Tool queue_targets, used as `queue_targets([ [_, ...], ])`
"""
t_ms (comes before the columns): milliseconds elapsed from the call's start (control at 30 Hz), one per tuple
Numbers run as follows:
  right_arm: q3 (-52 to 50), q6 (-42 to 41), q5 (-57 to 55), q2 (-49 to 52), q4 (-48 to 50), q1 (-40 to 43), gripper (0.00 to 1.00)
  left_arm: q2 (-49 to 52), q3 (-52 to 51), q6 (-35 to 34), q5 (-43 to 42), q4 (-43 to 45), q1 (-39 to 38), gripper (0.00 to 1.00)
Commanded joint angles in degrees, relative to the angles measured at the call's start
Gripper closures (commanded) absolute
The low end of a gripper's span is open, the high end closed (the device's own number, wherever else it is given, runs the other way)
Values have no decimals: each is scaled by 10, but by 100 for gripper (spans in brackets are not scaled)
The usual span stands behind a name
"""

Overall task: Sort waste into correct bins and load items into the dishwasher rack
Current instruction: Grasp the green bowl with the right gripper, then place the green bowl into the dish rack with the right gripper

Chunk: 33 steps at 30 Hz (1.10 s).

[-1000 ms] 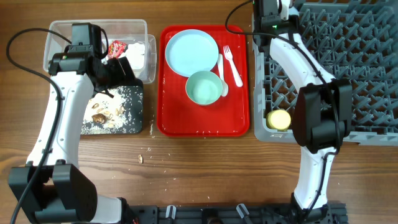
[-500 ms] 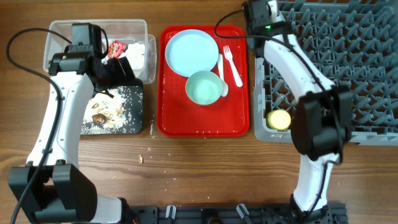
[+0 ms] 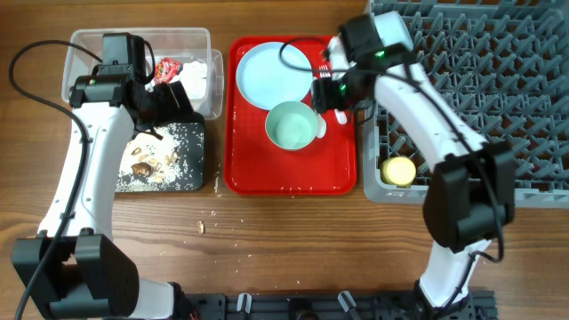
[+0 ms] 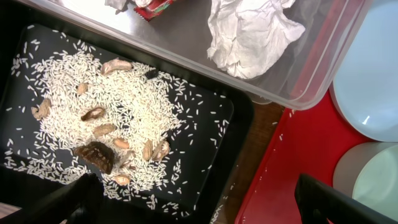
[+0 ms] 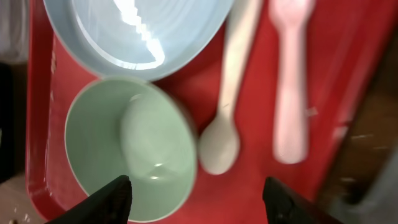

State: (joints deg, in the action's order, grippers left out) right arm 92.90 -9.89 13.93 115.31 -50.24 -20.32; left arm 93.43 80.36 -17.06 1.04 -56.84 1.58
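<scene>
From above: the right gripper (image 3: 333, 93) hangs over the right half of the red tray (image 3: 267, 173), fingers apart and clamped on nothing. On that tray lie a plate (image 3: 274, 75) at the back, a bowl (image 3: 291, 125) in front of it, and a spoon (image 3: 319, 127) and fork (image 3: 326, 66) along the right side, both partly hidden by the gripper. The rack (image 3: 498, 89) stands just right of the red tray, with a yellow cup (image 3: 399, 170) in its corner closest to the tray's front. Left of the red tray sit a clear tub (image 3: 142, 37), holding a red wrapper (image 3: 166, 69) and a napkin (image 3: 197, 78), and a black tray (image 3: 194, 173). The left gripper (image 3: 169, 102) hovers over them.

Left wrist: the left gripper (image 4: 199, 202) is spread wide and empty. Rice (image 4: 124, 99) and brown scraps (image 4: 96, 154) cover the black tray (image 4: 230, 118). The napkin (image 4: 249, 31) and wrapper (image 4: 155, 6) lie in the tub (image 4: 311, 84), beside the red tray (image 4: 286, 162).

Right wrist: the right gripper (image 5: 199, 199) stands open above the red tray (image 5: 242, 193). The bowl (image 5: 124, 149) sits upright just beside the spoon (image 5: 227, 112); the plate (image 5: 134, 31) and the blurred fork (image 5: 291, 93) are also on the tray.
</scene>
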Motion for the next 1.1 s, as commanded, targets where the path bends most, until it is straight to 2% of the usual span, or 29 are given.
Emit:
queue_targets([
  [0,-16,-8,33,33,14,-31,33,-5,7,1,3,0,2,0],
  [133,-15,-23,31,73,4,-40,41,-5,7,1,3,0,2,0],
  [233,-14,-27,31,75,0,-33,54,-5,7,1,3,0,2,0],
  [333,-14,-36,29,75,0,-32,63,-5,7,1,3,0,2,0],
  [433,-14,-36,24,73,-1,-32,95,-5,7,1,3,0,2,0],
  [667,27,-15,-57,-10,-70,-16,95,-5,7,1,3,0,2,0],
  [767,39,-9,-133,-103,-95,19,96,-5,7,1,3,0,2,0],
  [833,39,-50,-230,-161,-102,48,96,-5,7,1,3,0,2,0],
  [900,39,-116,-379,-213,-113,75,96,-5,7,1,3,0,2,0],
  [1033,39,-202,-581,-243,-148,82,96,-5,7,1,3,0,2,0],
  [1067,38,-212,-598,-242,-155,82,96,-5,7,1,3,0,2,0],
])
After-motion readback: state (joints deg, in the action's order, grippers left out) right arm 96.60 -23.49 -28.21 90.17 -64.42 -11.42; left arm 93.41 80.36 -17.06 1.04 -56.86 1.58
